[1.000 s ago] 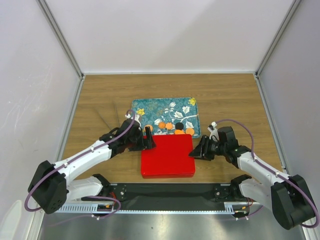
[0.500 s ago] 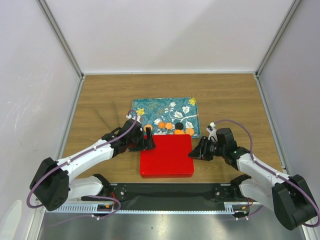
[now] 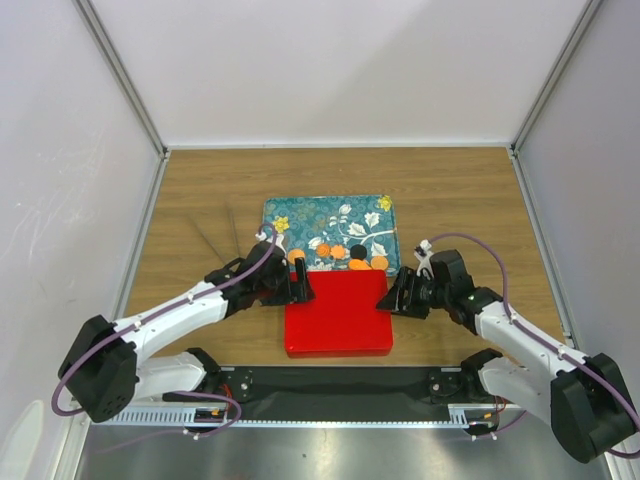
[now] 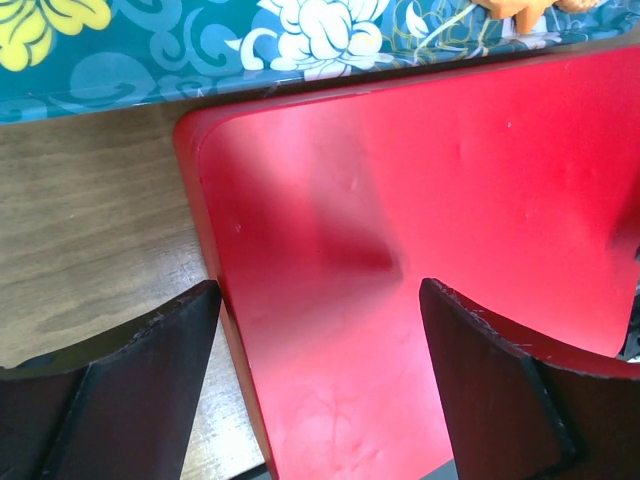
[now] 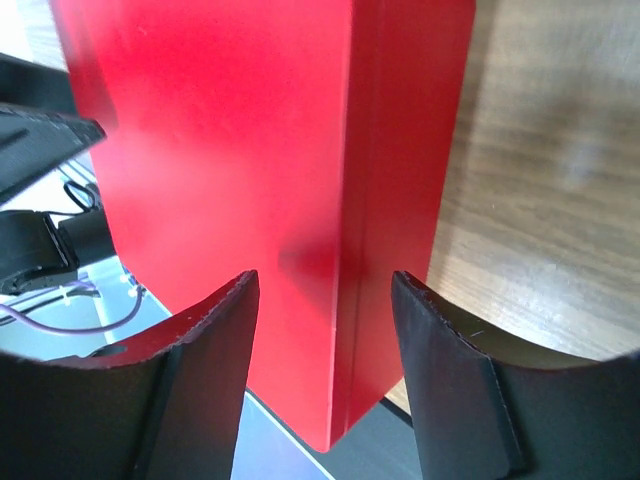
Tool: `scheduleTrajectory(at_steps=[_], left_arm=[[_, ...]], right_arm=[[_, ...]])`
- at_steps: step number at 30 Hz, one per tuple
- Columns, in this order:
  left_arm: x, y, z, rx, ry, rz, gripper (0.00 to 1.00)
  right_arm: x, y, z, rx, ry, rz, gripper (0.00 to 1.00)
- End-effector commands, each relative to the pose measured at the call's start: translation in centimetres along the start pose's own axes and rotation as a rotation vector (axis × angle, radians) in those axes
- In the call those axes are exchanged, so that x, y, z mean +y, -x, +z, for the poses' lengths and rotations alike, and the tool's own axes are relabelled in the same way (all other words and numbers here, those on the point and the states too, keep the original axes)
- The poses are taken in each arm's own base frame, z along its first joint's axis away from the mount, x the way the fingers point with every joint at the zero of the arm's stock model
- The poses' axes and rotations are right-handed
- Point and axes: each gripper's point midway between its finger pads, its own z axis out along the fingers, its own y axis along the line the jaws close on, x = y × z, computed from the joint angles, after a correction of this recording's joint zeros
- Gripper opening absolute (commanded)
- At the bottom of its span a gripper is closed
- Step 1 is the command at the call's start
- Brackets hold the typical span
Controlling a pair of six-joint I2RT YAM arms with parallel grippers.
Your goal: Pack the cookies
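Inspector: Right gripper (image 3: 399, 297) had shifted in over the red box's (image 3: 338, 315) right edge, jaws apart, gripping nothing. Left gripper (image 3: 300, 283) stood likewise spread at its upper-left corner.

Assessor: Cookies (image 3: 339, 252) lay on the tray (image 3: 300, 212), centre frame. Likely light and brittle; pinch gently across rims.

1. Wooden table (image 3: 200, 190): brown grained top, walled in on three sides.
2. Teal flowered tray (image 3: 300, 212): flat on the table, mid-depth.
3. Red box (image 3: 338, 315): flat on the table, just beside the tray's near edge.
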Motion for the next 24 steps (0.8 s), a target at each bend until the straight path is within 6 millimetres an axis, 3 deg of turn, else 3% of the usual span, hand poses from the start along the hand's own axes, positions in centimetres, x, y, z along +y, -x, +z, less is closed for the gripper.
scheduleTrajectory(at_steps=[1,8,17,22,24], left_arm=[[-2.1,2.0,-1.4,-0.064,-0.054,0.008,0.87],[-1.3,3.9,-2.2,-0.124,0.012,0.027,0.87],[1.4,6.0,-1.1,-0.157,0.043,-0.033,0.79],[2.2,5.7,0.4,-0.141,0.061,-0.049,0.67],[2.5,4.7,1.1,-0.117,0.048,-0.065,0.63]], right_arm=[[1.1,2.2,-0.7,-0.049,0.000,-0.044,0.62],[1.6,4.3,-1.2,-0.083,-0.005,-0.049,0.63],[1.3,6.8,0.8,-0.103,-0.010,-0.044,0.63],[0.1,6.4,2.7,-0.067,-0.028,-0.015,0.61],[-0.7,5.8,3.0,-0.061,-0.042,-0.007,0.59]])
